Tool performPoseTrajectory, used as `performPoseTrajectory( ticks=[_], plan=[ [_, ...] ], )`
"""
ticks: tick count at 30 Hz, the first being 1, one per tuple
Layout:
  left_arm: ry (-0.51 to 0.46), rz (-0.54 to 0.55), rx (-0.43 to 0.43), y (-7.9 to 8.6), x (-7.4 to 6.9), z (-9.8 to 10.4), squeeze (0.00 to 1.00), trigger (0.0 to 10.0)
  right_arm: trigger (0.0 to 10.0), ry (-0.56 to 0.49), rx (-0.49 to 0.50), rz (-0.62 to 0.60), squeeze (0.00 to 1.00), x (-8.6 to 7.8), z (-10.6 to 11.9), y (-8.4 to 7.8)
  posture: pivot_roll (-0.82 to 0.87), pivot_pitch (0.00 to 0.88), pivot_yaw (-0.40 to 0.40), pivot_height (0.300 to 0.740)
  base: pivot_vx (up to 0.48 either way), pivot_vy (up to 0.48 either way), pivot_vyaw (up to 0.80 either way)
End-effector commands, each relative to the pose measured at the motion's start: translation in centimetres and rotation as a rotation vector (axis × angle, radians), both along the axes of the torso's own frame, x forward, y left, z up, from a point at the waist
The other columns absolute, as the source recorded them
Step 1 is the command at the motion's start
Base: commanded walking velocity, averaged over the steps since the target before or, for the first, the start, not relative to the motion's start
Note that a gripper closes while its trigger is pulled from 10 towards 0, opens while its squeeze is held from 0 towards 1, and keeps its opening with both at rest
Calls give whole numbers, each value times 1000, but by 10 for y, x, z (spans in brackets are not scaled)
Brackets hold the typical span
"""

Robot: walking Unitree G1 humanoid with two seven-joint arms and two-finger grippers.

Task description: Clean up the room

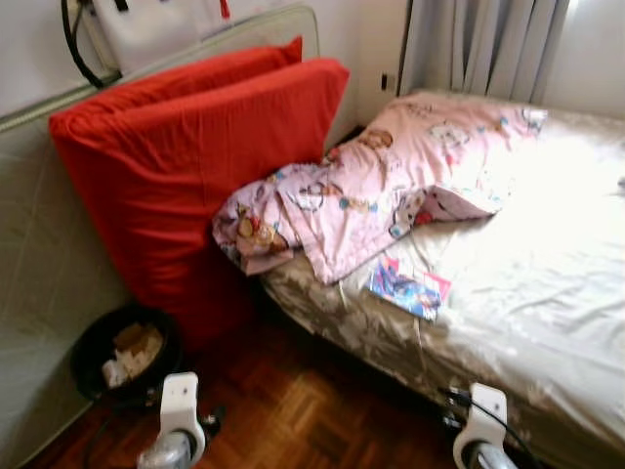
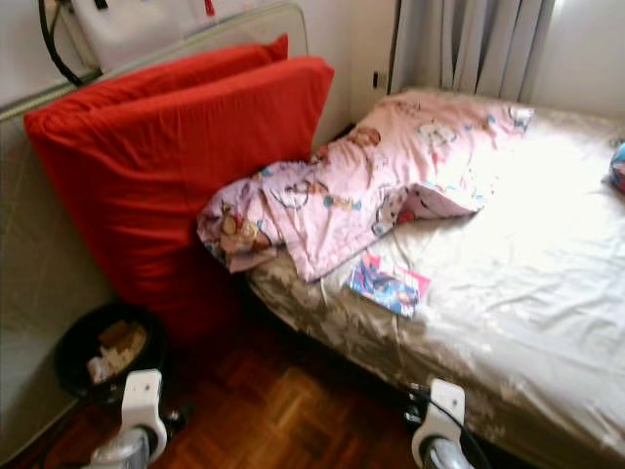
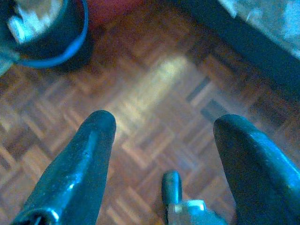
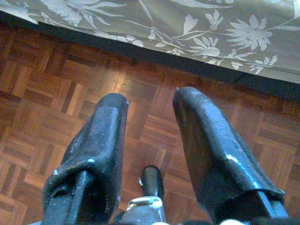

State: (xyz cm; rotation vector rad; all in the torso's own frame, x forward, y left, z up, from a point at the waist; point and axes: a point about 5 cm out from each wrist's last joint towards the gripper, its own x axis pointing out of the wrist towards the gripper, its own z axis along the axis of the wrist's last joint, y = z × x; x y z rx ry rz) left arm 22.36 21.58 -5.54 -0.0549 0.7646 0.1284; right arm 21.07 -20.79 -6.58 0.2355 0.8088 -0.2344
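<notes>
The bed [image 1: 547, 293] occupies the right side of the room, covered with a pale floral sheet. A pink cartoon-print blanket [image 1: 391, 186] lies crumpled across its near-left part, with 1 end hanging over the mattress edge. A small colourful booklet [image 1: 408, 286] lies flat on the sheet just beside the blanket's lower edge, near the bed's edge.

2 red cushions [image 1: 195, 166] stand upright, leaning against a mattress propped at the wall, touching the hanging end of the blanket. A black bin [image 1: 125, 354] holding scrap paper stands on the parquet floor [image 1: 322, 420] at the foot of the cushions.

Both arms hang low over the floor. The left gripper [image 3: 161, 124] points at bare parquet with its 2 fingers spread wide and nothing between them; the bin is near, in the corner of the wrist view. The right gripper [image 4: 150, 101] hovers over parquet just beside the bed's draped edge, fingers moderately apart and holding nothing.
</notes>
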Motion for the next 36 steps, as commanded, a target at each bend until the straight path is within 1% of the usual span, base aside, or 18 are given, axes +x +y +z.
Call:
performPoseTrajectory(
  ticks=[1,10,25,27,32,36],
  plan=[
    [25,-4,6,3,-5,-3,0,10000,10000,-2,22,0,0,2,0,5,-103,0,79,740,262,0,0],
    [18,-2,2,4,-4,-2,0,10000,10000,-9,24,-3,0,3,1,4,-107,0,76,740,278,0,0],
    [2,6,-10,0,0,0,0,10000,10000,-29,15,-3,0,6,3,3,-112,0,64,740,291,0,0],
    [-5,7,-17,-2,2,1,0,10000,10000,-32,7,13,0,7,4,2,-125,0,45,740,292,0,0],
    [-13,12,-33,-8,3,1,0,10000,10000,-38,-11,38,0,8,6,-2,-130,0,27,740,292,0,0],
    [-34,-5,-42,-14,8,3,0,10000,10000,-69,-16,46,0,9,8,-4,-131,0,22,740,208,0,0]
  ],
)
